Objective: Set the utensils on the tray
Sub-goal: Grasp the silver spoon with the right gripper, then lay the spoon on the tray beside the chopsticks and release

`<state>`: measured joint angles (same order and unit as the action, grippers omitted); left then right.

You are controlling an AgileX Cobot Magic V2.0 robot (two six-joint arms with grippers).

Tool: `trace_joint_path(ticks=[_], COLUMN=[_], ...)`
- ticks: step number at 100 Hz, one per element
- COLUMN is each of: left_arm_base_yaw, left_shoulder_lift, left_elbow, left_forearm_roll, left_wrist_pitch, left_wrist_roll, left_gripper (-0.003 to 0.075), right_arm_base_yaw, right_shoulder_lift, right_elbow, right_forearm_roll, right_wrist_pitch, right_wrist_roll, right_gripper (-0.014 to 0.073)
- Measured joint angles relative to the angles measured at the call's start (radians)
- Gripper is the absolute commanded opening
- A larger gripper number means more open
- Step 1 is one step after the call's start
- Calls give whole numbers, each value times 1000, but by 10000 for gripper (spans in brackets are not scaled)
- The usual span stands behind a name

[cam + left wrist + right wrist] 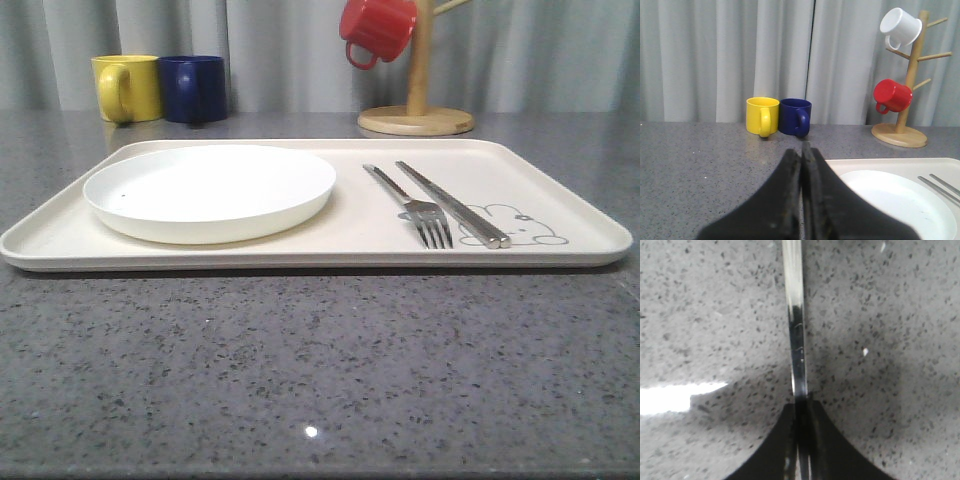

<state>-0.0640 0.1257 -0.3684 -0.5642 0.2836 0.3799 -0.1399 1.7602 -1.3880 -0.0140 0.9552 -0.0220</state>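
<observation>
The cream tray (300, 258) lies across the counter with a four-tined fork (415, 205) and a long flat-ended bar piece (452, 203) side by side on its right half, by the rabbit drawing. My right gripper (801, 402) is shut on the slim handle of a silver utensil (795, 315), held over bare grey counter; its working end is out of view. My left gripper (802, 150) is shut with nothing in it, high over the counter by the tray's (875, 164) left far corner.
A round white plate (210, 190) fills the tray's left half. Behind the tray stand a yellow mug (127, 87), a dark blue mug (193, 88) and a wooden mug tree (416, 120) with a red mug (377, 30) and a white mug (900, 27). A curtain closes the back.
</observation>
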Motion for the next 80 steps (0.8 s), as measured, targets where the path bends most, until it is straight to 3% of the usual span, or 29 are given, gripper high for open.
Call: trace_joint_path(ticks=[17,31,53,80], left_arm_base_yaw=[0,0,0,0], left_shoulder_lift=[0,0,0,0], left_elbow=[0,0,0,0], left_forearm_roll=[0,0,0,0], left_wrist_pitch=[0,0,0,0], left_wrist_roll=[0,0,0,0], left_gripper=[-19,-19,-19,-19], right_arm_base_yaw=[41,164,363,453], right_shoulder_lift=[-64,-127,-123,-40], right_elbow=[-55,-66,-66,-66], right_forearm_roll=[80,117,74,48], right_wrist_pitch=[43,49,34,6], right_wrist_roll=[0,31,163,242], right_gripper=[-56,-57,-57,-57])
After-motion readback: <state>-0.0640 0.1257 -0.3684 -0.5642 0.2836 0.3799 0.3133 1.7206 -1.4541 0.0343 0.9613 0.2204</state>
